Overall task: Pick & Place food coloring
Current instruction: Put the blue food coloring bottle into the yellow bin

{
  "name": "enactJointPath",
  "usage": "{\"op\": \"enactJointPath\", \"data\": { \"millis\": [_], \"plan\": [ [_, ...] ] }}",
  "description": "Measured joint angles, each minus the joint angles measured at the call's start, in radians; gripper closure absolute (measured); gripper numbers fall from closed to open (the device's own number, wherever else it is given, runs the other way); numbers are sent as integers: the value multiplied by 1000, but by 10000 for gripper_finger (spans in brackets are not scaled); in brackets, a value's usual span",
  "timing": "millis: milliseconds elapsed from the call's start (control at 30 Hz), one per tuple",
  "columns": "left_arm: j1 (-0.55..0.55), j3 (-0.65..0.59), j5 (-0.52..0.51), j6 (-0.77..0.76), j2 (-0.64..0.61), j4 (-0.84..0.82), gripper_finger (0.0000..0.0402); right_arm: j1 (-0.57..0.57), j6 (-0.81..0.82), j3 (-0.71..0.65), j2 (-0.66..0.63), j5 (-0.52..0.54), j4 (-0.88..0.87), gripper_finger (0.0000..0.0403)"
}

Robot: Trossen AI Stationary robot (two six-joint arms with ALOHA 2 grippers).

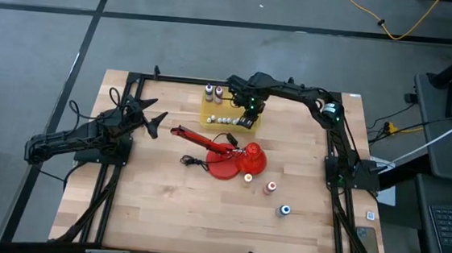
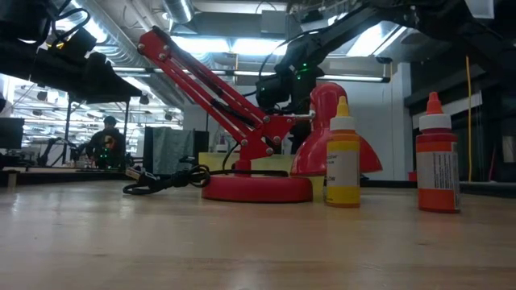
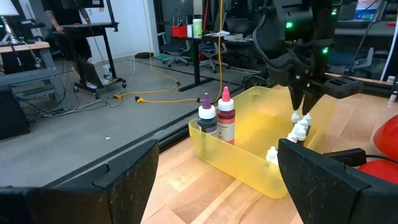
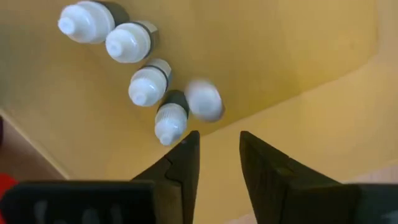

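Right gripper sits over the yellow bin at the table's 12 o'clock, fingers slightly parted and empty, pointing down at a row of white-capped bottles inside (one cap looks blurred). Purple bottle and dark red bottle stand upright together in the bin's far corner. Yellow bottle, orange-red bottle and blue bottle stand on the table toward 5 o'clock of the red lamp. Left gripper waits at 9 o'clock, jaws spread, nothing held.
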Motion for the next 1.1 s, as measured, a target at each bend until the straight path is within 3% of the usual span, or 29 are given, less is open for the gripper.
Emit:
{"op": "enactJointPath", "data": {
  "millis": [600,800,933,1100],
  "plan": [
    [0,0,0,0,0,0,83,5,3,5,-19,2,-22,281],
    [0,0,0,0,0,0,83,14,4,103,-19,3,-54,277],
    [0,0,0,0,0,0,83,34,6,166,-34,16,-64,248],
    [0,0,0,0,0,0,83,90,41,172,-123,123,-69,194]
  ]
}}
